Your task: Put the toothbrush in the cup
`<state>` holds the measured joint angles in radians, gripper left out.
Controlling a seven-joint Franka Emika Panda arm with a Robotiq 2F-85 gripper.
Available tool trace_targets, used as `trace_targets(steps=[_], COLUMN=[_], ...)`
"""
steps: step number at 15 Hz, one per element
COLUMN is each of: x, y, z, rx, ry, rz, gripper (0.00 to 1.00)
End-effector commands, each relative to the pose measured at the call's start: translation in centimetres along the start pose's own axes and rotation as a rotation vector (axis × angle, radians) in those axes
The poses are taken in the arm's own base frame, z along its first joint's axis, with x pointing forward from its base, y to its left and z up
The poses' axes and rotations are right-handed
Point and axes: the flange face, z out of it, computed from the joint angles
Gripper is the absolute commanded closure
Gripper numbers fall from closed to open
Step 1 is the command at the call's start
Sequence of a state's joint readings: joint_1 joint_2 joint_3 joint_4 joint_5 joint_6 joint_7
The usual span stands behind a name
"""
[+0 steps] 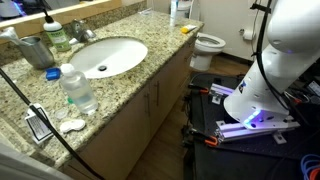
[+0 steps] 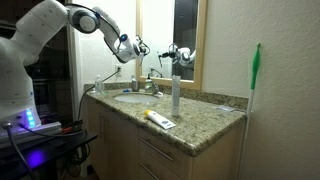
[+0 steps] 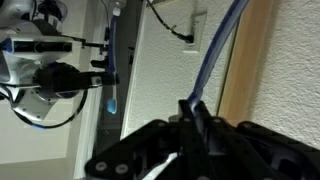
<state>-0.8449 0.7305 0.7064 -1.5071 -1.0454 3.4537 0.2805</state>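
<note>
In the wrist view my gripper [image 3: 190,118] is shut on the toothbrush [image 3: 216,52]. Its bluish handle sticks up past the jaws, and a whitish part shows below them. In an exterior view the gripper [image 2: 140,47] is held high over the far end of the counter, close to the mirror. The grey-green cup [image 1: 37,50] stands upright on the counter beside the sink, and it also shows in the other exterior view [image 2: 101,86], below the gripper. Whether the toothbrush is exactly over the cup cannot be told.
A clear bottle with a white cap [image 1: 78,88] stands at the sink's [image 1: 105,57] near side. A faucet [image 1: 82,33] is behind the sink. A yellow object [image 2: 156,118] lies on the granite counter [image 2: 200,125]. A toilet [image 1: 208,45] and the robot's base [image 1: 255,95] stand nearby.
</note>
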Motion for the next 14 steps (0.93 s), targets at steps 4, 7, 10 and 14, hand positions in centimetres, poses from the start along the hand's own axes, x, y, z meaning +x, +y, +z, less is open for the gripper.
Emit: trace_targets(steps=[4,7,10,14], x=[-1.9,-3.3,-3.6,-4.7], y=[-1.3,-1.7,-2.1,-2.3], z=[0.7,1.3,1.6,2.2], rx=[0.040,0.059,0.058,0.063], ry=[-0.013,-0.017,-0.029,-0.040], rz=[-0.028,-0.002,0.030,0.024], gripper=[0.98,0.98,0.91,0.98])
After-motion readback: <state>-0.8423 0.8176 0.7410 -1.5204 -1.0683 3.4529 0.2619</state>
